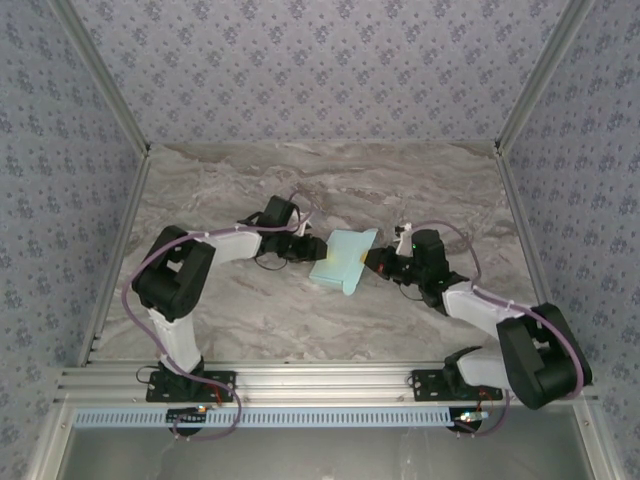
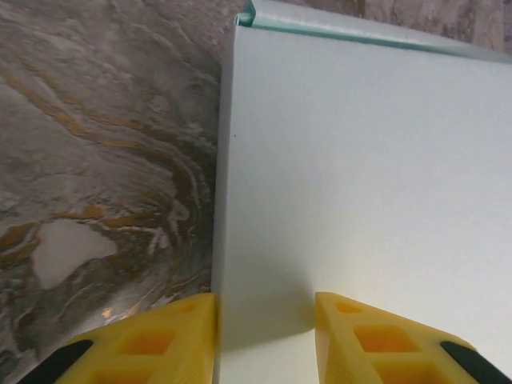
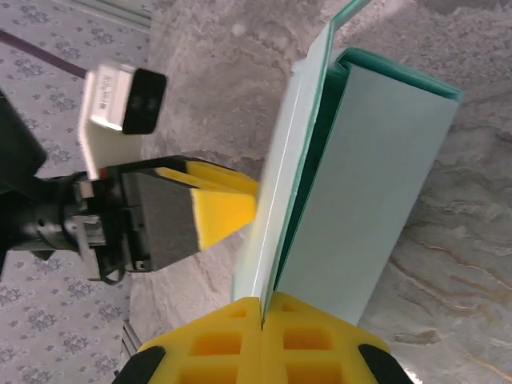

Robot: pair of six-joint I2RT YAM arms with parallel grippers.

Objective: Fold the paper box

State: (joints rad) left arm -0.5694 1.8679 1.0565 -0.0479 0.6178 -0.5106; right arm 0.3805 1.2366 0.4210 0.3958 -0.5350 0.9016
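The paper box [image 1: 342, 260], pale mint card folded partly flat, rests on the marble between both arms at mid-table. My left gripper [image 1: 318, 248] is at its left edge. In the left wrist view one finger presses the box's [image 2: 360, 160] side edge and the other lies over its pale face, with card filling the gap of the left gripper [image 2: 266, 320]. My right gripper [image 3: 262, 308] is shut on the thin lower edge of a flap of the box [image 3: 376, 176]. The box's teal inside shows as a slit. The left gripper's yellow finger [image 3: 224, 212] touches the flap from the far side.
The marble tabletop [image 1: 250, 310] is bounded by patterned walls and aluminium posts [image 1: 110, 240]. A metal rail [image 1: 320, 378] runs along the near edge by the arm bases. The left wrist's white camera housing [image 3: 120, 100] hangs close to the box.
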